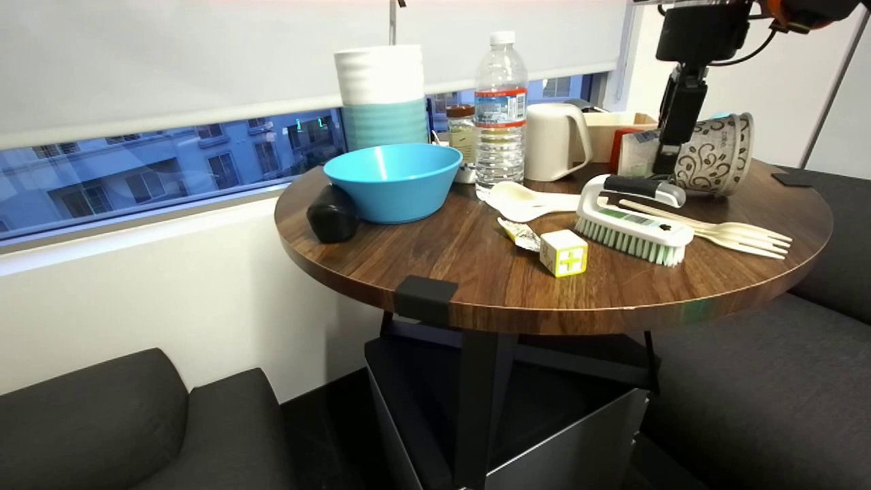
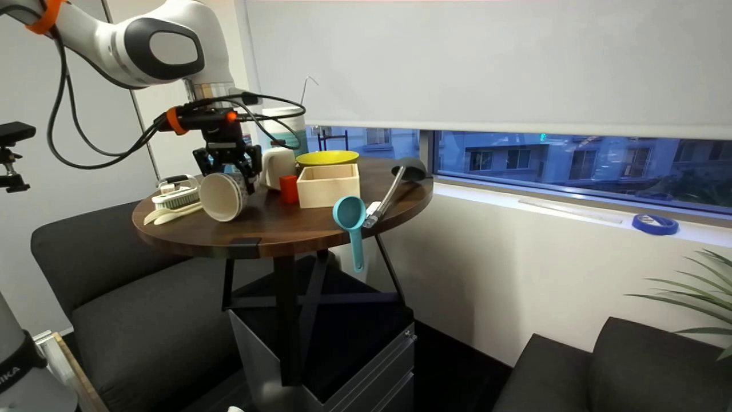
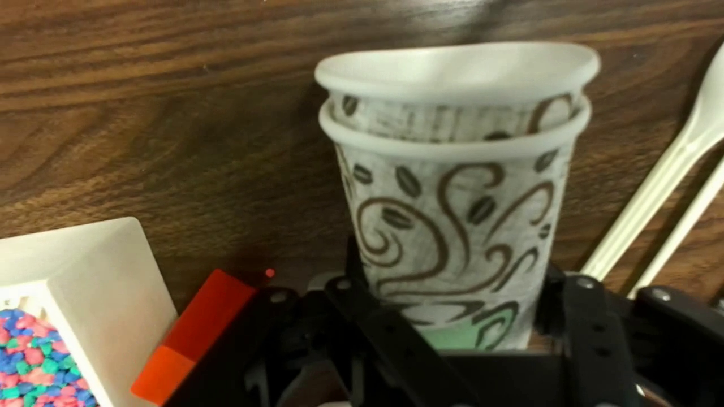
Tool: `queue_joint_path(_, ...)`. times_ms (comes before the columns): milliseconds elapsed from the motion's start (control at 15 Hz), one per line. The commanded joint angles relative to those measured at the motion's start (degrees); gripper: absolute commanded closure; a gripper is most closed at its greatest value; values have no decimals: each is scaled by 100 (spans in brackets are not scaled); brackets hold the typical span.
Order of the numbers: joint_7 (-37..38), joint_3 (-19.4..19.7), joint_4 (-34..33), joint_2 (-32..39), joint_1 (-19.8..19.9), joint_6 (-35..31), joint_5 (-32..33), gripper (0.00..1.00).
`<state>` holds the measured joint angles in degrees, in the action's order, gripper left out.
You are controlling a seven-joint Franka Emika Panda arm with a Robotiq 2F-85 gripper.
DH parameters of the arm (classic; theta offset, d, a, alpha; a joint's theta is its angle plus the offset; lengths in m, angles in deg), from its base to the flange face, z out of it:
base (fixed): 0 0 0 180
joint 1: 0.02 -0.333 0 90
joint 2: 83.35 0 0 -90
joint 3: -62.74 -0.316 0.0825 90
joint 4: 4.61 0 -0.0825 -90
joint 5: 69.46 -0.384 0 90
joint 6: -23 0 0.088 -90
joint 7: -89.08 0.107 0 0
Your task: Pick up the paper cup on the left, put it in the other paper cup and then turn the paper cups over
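Brown tabletop [image 3: 226, 169] backs nested, swirl-printed paper cups [image 3: 452, 226].

The outer cup [image 3: 458, 220] hides all but the top of the inner cup [image 3: 455, 93] from you — your wrist view's left edge crops the pale box [image 3: 116, 316]

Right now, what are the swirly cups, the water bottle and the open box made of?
Nested paper cups: likely matte, coated or plain paper, with printed swirls and rounded rims.
Water bottle: probably shiny, clear plastic; you can see through its ribbed sides.
Open box: maybe pale, unpainted wood, from its tan, flat walls, but no clear grain shows.
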<state>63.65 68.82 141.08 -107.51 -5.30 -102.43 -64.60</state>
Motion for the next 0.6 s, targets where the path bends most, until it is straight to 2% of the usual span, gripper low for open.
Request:
queue_joint_path(0,-81,113,505,-612,24,-638,-317,63)
queue_joint_path(533,83,309,1096,-1006,-100,-2416,-652,63)
